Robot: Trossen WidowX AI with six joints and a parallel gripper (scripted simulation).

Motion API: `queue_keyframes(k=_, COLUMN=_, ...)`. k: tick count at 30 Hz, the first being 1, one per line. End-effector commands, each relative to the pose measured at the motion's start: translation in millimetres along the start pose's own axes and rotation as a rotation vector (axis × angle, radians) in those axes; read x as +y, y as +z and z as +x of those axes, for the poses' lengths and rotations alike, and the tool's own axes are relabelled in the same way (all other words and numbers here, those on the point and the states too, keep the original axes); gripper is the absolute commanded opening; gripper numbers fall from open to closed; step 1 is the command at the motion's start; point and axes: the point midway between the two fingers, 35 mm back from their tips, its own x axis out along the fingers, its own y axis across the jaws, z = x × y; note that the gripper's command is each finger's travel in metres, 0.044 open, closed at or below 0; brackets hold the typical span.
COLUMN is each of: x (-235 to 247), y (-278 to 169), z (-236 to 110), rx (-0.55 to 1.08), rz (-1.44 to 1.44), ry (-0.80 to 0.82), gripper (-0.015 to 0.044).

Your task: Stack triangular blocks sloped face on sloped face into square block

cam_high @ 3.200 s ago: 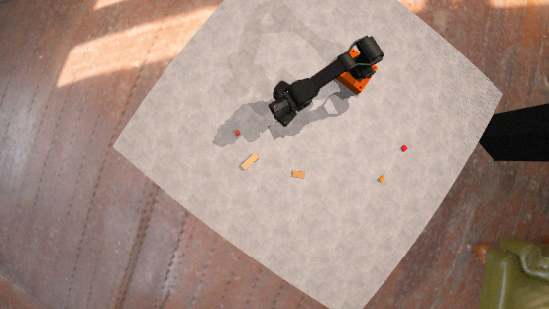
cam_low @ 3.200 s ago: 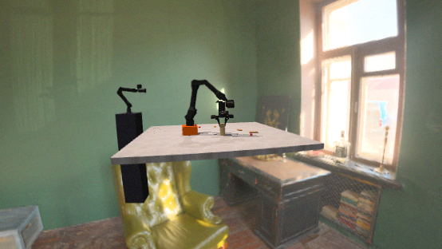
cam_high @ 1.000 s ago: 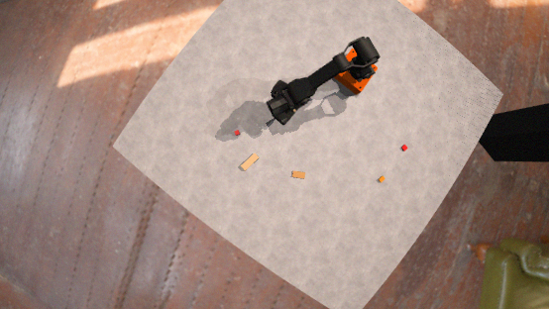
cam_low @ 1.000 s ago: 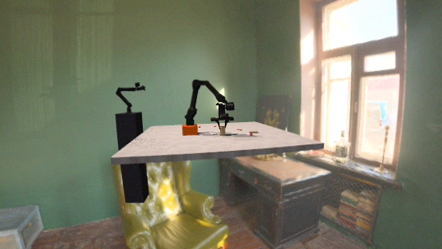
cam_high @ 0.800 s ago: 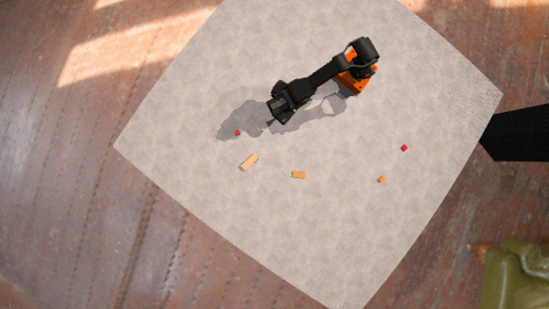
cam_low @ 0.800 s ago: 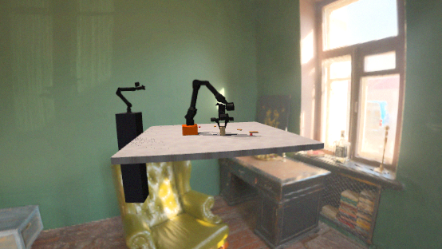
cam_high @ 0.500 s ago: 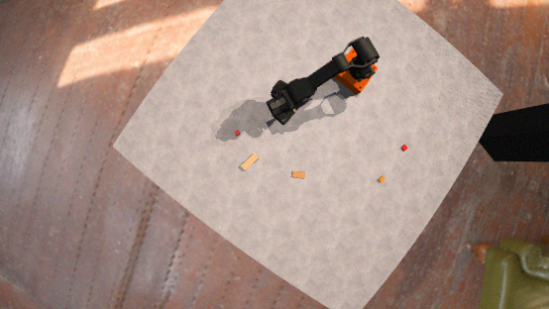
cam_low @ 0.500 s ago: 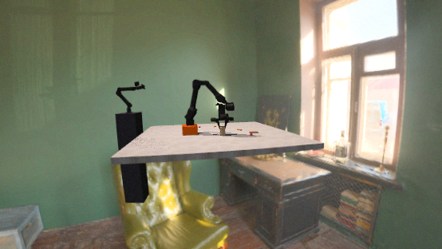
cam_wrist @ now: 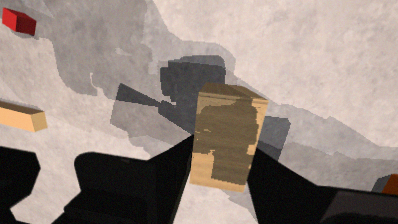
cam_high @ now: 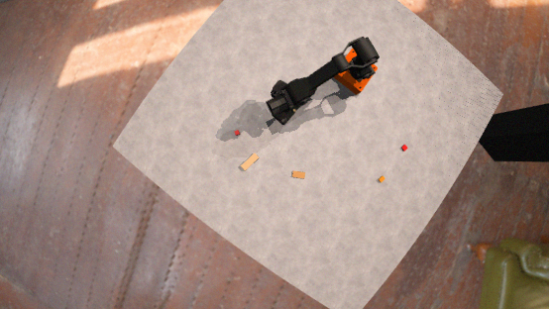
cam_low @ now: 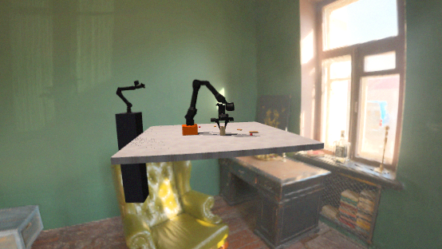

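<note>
My gripper (cam_high: 280, 107) (cam_low: 222, 126) (cam_wrist: 219, 142) is shut on a tan wooden triangular block (cam_wrist: 227, 125) (cam_low: 222, 130) and holds it a little above the grey table (cam_high: 347, 223) (cam_low: 179, 145). The block stands on end between the fingers, over its own shadow. In the overhead view the arm hides the held block. A second long tan block (cam_high: 249, 161) (cam_wrist: 21, 116) lies flat on the table in front of the gripper, apart from it.
A shorter tan block (cam_high: 298, 174) lies right of the long one. Two small red cubes (cam_high: 237, 133) (cam_high: 404, 148) and a small orange cube (cam_high: 382, 179) lie on the table. The near red cube also shows in the wrist view (cam_wrist: 19, 21). The orange arm base (cam_high: 354, 80) (cam_low: 190, 129) stands behind.
</note>
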Motion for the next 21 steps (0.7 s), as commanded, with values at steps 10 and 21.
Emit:
queue_keyframes(k=10, x=0.0, y=0.0, z=0.0, rx=0.0, rz=0.0, ry=0.0, gripper=0.0131)
queue_keyframes(k=21, x=0.0, y=0.0, z=0.0, rx=0.0, rz=0.0, ry=0.0, gripper=0.042)
